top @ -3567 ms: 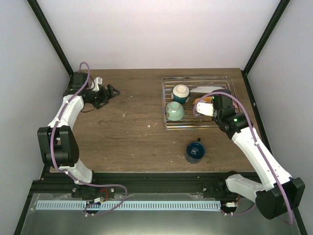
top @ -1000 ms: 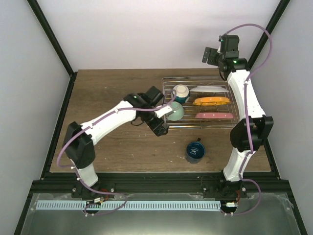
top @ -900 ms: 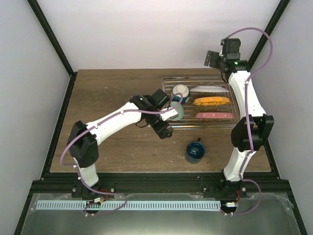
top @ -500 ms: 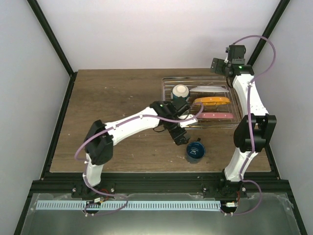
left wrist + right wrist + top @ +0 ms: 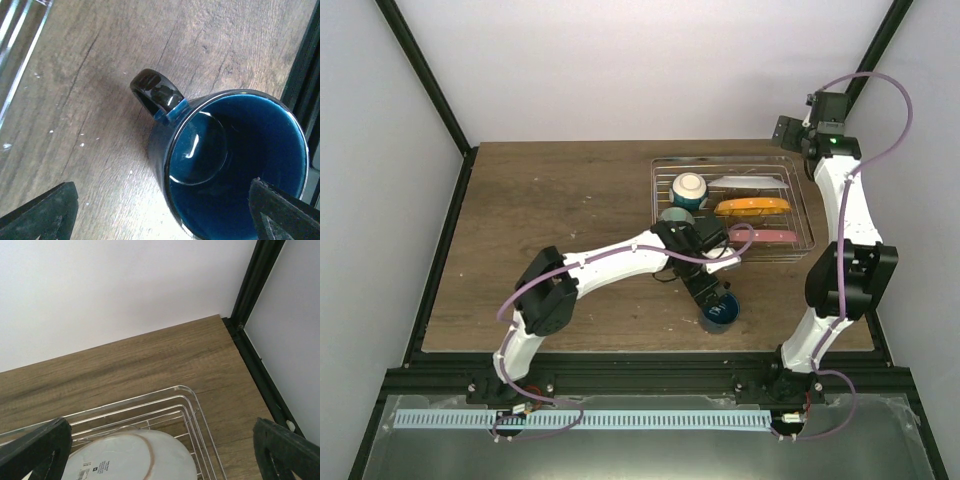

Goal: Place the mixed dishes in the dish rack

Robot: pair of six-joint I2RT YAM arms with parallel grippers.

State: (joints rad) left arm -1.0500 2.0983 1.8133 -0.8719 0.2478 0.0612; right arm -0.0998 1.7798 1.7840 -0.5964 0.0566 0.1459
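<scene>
A: Left gripper (image 5: 165,215) spread wide, grasping nothing. Glossy dark blue ceramic mug (image 5: 235,165) sits upright on the brown wooden table (image 5: 75,100), just below and between its 2 fingertips, handle pointing ahead of them.
B: Right gripper (image 5: 160,450)?
A: Also wide open and empty, raised above the far corner of the silver wire dish rack (image 5: 192,405). Pale plate (image 5: 130,455) in the rack beneath it.

The dark blue mug (image 5: 230,160) contrasts with orange plate (image 5: 752,206), pink plate (image 5: 782,236), silver rack (image 5: 798,215).
</scene>
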